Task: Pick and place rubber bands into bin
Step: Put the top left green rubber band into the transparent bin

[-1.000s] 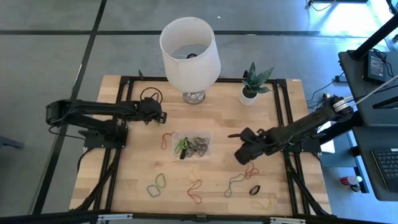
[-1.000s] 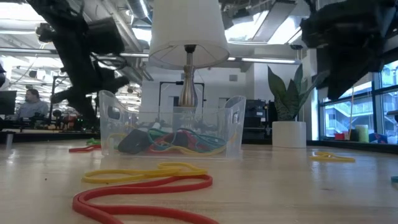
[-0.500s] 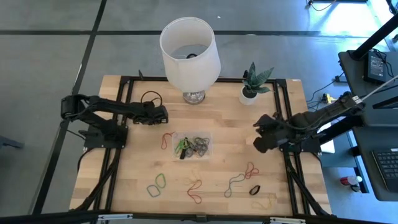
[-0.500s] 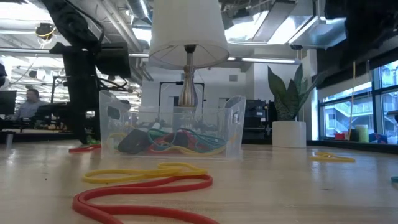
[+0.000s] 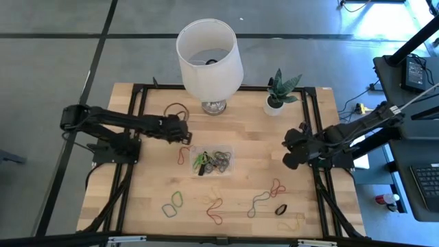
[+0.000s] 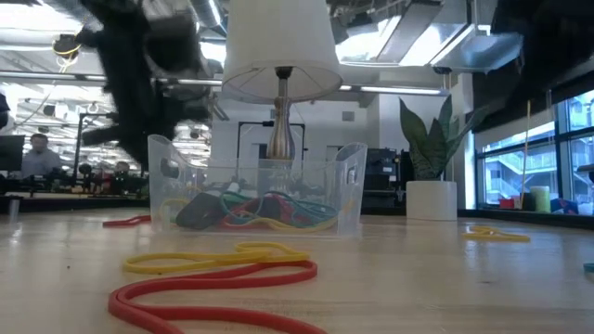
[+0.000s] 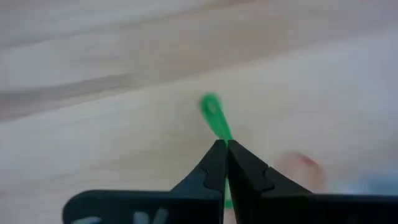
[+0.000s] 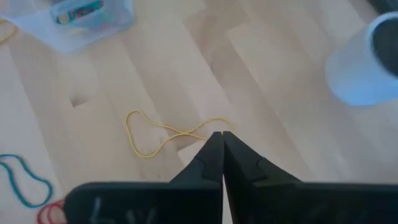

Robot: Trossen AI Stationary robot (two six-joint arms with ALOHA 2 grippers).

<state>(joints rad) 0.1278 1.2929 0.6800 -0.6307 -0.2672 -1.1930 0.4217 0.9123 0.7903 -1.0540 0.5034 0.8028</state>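
The bin (image 5: 211, 160) sits mid-bench, already holding a tangle of rubber bands (image 5: 218, 161); more bands lie loose on the bench (image 5: 137, 206) in front of it and to its right. The left end effector (image 5: 184, 132) hangs just beside the bin's far-left corner, its fingers pinched together on a green band (image 7: 214, 117). The right end effector (image 5: 289, 160) waits, closed and holding nothing, above the bench's right edge, over a yellow band (image 8: 168, 132).

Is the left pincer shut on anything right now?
Shut. In the left wrist view the left pincer has its fingertips together, with a green rubber band sticking out from between them.
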